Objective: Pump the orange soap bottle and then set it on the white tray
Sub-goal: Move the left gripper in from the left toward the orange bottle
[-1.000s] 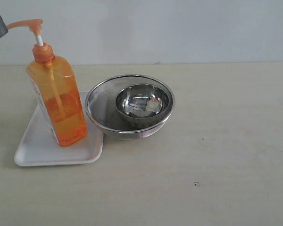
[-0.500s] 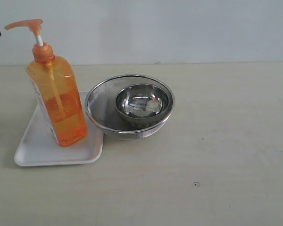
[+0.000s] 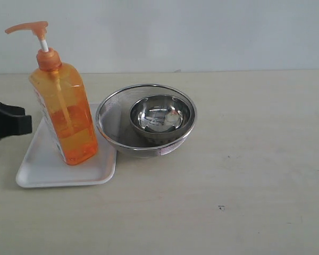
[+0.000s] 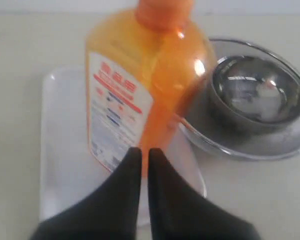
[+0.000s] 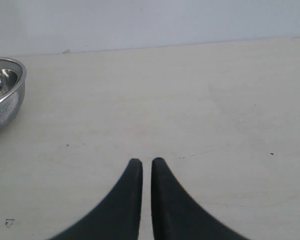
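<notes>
At frame left: orange soap bottle (image 3: 64,119) upright on white tray (image 3: 42,174), task seems done | left gripper (image 4: 142,152), right gripper (image 5: 146,162): closed, empty

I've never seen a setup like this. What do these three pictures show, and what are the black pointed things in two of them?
This is a robot with two arms, each ending in a gripper: a two-fingered pincer. One picture comes from a camera watching the whole table; the other two come from cameras on the wrists, so the black points are each gripper's own fingers. The left gripper is shut and empty, facing the bottle, which stands upright on the tray. Beside the tray sits a strainer with a steel bowl inside. The right gripper is also shut, holding nothing, above the table.
</notes>
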{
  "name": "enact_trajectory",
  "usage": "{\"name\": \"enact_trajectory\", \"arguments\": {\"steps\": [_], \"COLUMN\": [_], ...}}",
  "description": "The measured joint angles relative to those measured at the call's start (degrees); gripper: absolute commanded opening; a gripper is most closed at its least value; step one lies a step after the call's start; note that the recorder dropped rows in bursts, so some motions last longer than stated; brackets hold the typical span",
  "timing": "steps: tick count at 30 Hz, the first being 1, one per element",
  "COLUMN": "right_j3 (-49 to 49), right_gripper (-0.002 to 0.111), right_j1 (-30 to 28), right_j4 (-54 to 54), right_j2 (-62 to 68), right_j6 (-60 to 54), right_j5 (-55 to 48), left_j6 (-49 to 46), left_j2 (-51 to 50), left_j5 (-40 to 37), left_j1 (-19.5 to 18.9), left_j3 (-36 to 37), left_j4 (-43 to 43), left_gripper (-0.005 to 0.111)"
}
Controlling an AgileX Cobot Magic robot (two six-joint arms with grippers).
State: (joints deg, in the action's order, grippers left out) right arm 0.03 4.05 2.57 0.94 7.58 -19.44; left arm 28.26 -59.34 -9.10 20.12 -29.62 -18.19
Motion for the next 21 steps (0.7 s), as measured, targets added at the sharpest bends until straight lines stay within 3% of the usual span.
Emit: {"name": "enact_trajectory", "arguments": {"steps": [7,14,17,21], "right_j3": [0.0,0.0,0.0,0.0], "right_gripper": [0.004,0.004,0.004,0.004], "right_j1": [0.0,0.0,0.0,0.0], "right_j4": [0.0,0.0,0.0,0.0], "right_j2": [0.0,0.0,0.0,0.0], "right_j6": [0.0,0.0,0.0,0.0], "right_j5": [0.0,0.1,0.1,0.1], "left_j6": [-22.9,-27.4,-27.1,-26.4], "left_j2": [4.4,5.7,5.7,5.7], "left_j5": [-3.8,-3.3,0.9,14.7], "left_j1": [9.3,10.7,10.7,10.7], "left_j3": [0.0,0.0,1.9,8.6], "left_j4": [23.3,28.6,28.7,28.7], "left_gripper": [0.005,0.005,0.005,0.005]}}
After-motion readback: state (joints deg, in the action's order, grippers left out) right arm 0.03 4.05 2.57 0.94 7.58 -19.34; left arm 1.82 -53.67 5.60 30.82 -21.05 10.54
